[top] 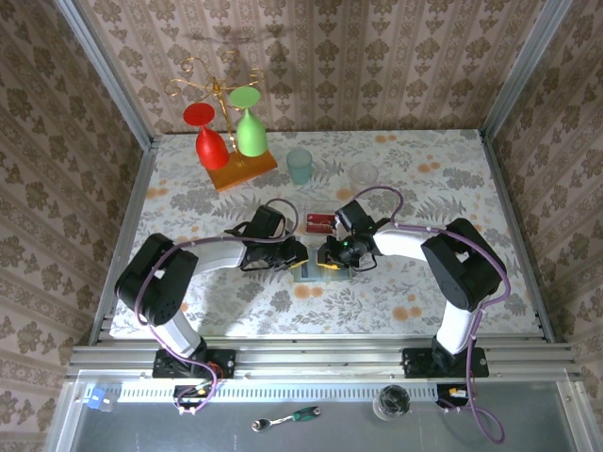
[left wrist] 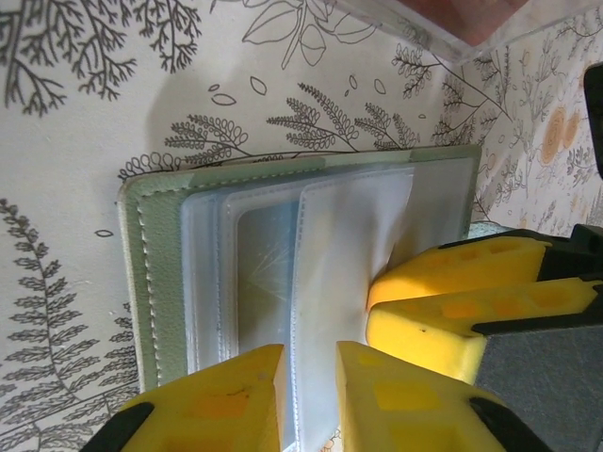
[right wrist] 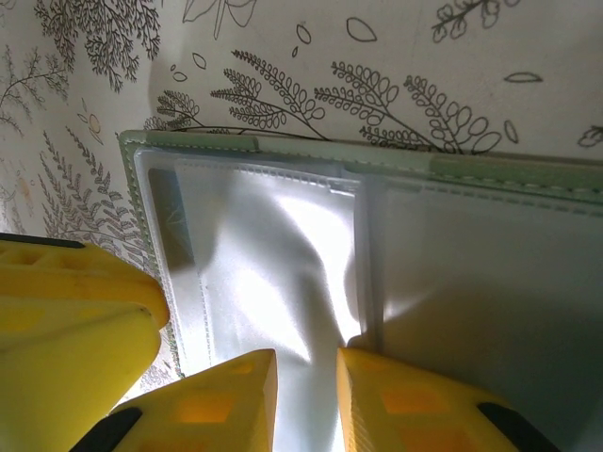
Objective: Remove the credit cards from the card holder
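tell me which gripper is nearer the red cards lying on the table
Right. The right gripper sits just below the red cards, slightly to their right; the left gripper is lower-left of them, a bit farther off.

Both arms reach in over the flowered table (top: 452, 179), the left gripper (top: 300, 254) and right gripper (top: 327, 254) meeting nose to nose above the pale card holder (top: 307, 275). Just beyond them lie red credit cards (top: 319, 223). Farther back stand a teal cup (top: 300, 165) and a rack (top: 226, 122) hung with red and green glasses.
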You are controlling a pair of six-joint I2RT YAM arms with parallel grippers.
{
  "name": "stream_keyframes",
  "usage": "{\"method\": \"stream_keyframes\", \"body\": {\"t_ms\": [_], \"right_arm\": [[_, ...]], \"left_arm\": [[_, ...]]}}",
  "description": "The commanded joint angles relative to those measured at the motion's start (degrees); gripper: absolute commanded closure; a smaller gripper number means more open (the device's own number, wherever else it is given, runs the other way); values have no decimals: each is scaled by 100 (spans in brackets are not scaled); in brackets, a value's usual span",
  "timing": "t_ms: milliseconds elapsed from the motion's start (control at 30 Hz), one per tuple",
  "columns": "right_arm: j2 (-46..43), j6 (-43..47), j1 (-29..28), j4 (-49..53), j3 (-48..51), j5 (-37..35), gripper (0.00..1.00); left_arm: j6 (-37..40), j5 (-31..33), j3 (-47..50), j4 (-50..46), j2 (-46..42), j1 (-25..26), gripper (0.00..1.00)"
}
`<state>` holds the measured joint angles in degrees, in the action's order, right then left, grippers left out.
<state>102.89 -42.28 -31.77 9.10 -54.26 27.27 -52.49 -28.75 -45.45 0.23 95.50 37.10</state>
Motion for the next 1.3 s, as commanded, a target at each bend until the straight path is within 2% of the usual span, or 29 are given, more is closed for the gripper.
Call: {"method": "stream_keyframes", "body": {"t_ms": [0, 467, 900, 1267], "right_arm": [[-120, -69, 34, 23, 96, 16, 74], [-127, -96, 34, -45, 146, 60, 74], [-121, -127, 33, -163, 214, 95, 74], [-69, -129, 131, -370, 353, 285, 74]], "left_arm": [[-51, -99, -201, 47, 141, 44, 77], [-69, -124, -343, 4, 333, 108, 75], [-86, -147, -499, -23, 397, 155, 79], [83, 230, -584, -706, 139, 178, 70]]}}
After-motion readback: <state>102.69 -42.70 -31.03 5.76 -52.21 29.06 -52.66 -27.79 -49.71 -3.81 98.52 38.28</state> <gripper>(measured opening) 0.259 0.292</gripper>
